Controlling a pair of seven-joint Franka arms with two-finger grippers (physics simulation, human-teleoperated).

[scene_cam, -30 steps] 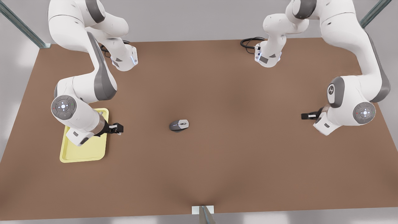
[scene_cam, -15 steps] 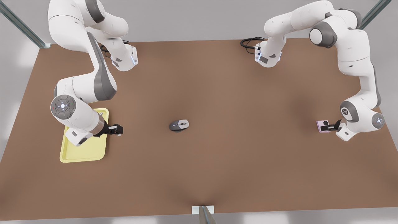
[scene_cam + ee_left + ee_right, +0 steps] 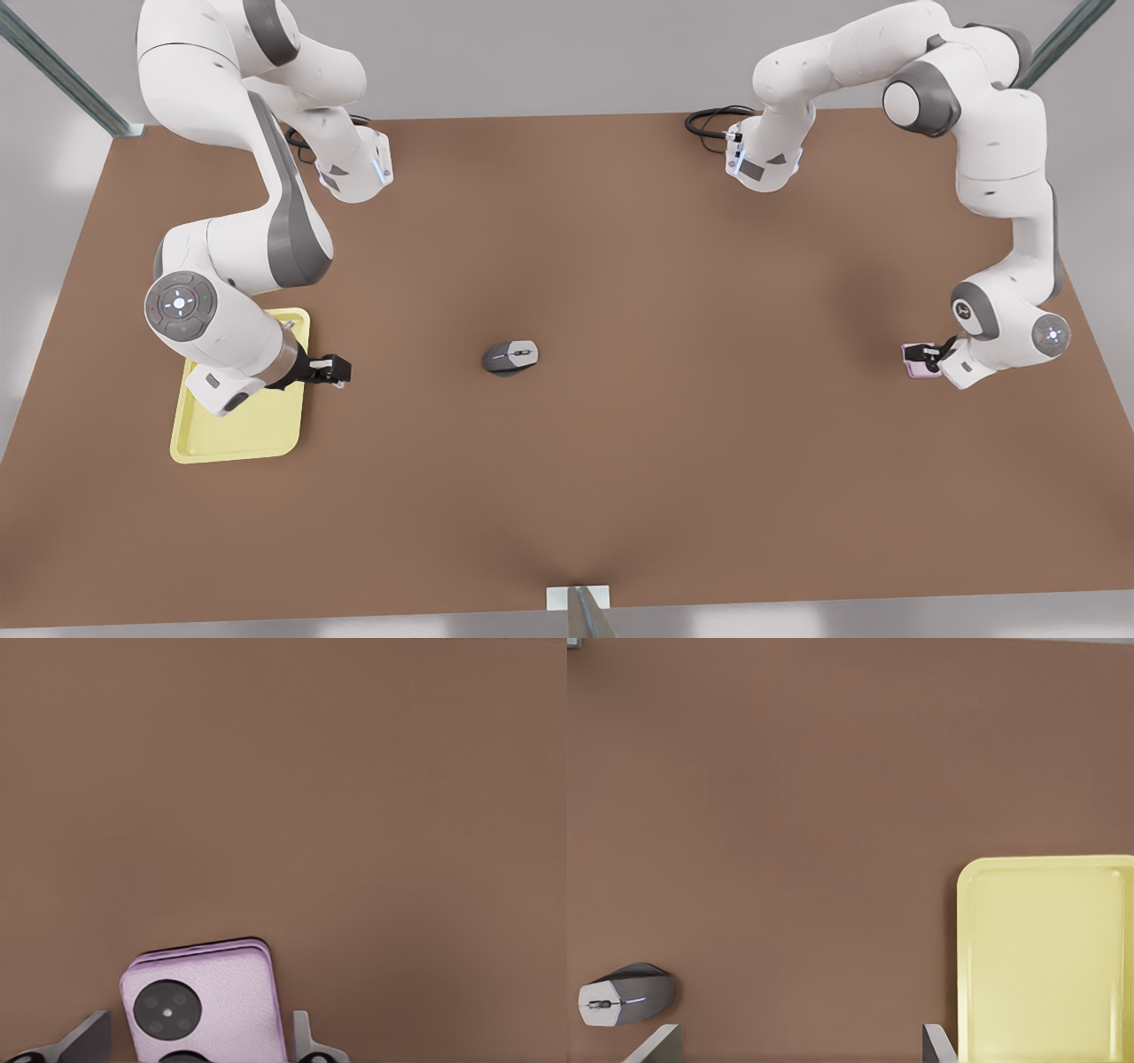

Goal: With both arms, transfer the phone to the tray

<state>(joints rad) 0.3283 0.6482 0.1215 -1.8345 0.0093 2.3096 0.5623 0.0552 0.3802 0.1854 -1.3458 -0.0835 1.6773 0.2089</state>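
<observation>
The pale pink phone (image 3: 915, 361) lies flat on the brown table at the front view's right. My left gripper (image 3: 928, 357) is low over it. In the left wrist view the phone (image 3: 204, 1001) sits between the two fingers of the left gripper (image 3: 199, 1052), which is open with a small gap on each side. The pale yellow tray (image 3: 235, 439) lies at the front view's left. My right gripper (image 3: 337, 368) hovers open just beside the tray's edge, holding nothing. The right wrist view has the tray (image 3: 1045, 966) beside that gripper's fingertips (image 3: 666, 1043).
A grey computer mouse (image 3: 510, 356) sits mid-table between the two arms, also visible in the right wrist view (image 3: 625, 997). A black cable (image 3: 709, 120) coils at the far edge. A bracket (image 3: 578, 598) sticks up at the near table edge.
The left arm has stretched out and sunk toward the table, bringing its gripper down around the phone, which its wrist covered a second ago. The right arm has stayed put.
</observation>
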